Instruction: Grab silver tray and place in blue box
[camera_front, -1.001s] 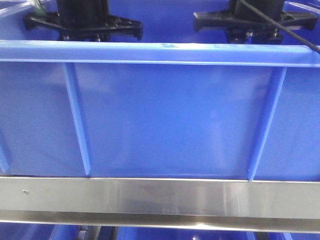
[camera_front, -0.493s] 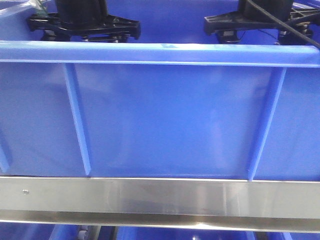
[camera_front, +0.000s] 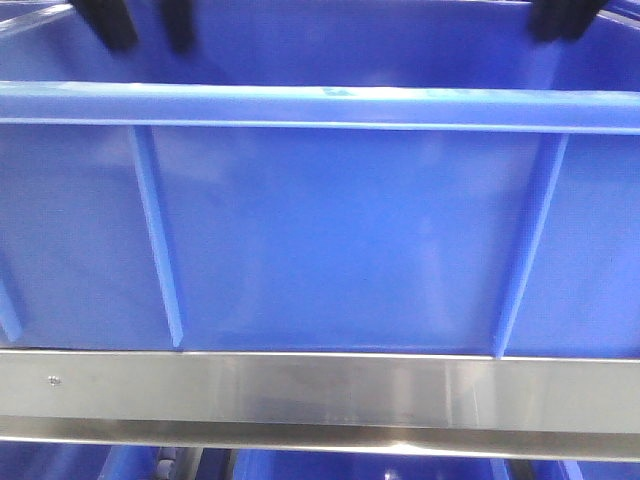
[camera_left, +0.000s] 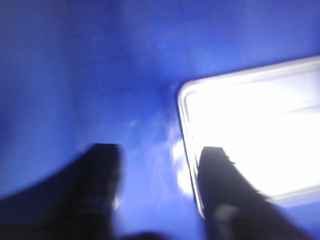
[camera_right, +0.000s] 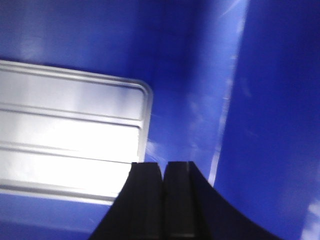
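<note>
Both grippers were emptied: left gripper (camera_left: 157, 195) spread open, right gripper (camera_right: 163, 200) pinched closed. Silver tray (camera_right: 70, 135) was laid flat inside blue box (camera_front: 330, 240); placement judged done.

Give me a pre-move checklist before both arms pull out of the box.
1. Tray lies on the floor of the box: ok.
2. Left gripper open, fingers off the tray: cannot tell; one finger overlaps the tray edge in view.
3. Right gripper shut, holding nothing: ok.
4. Right gripper clear of the tray: ok, it seems above it.
5. Tray flat: appears ok, image blurred.
</note>
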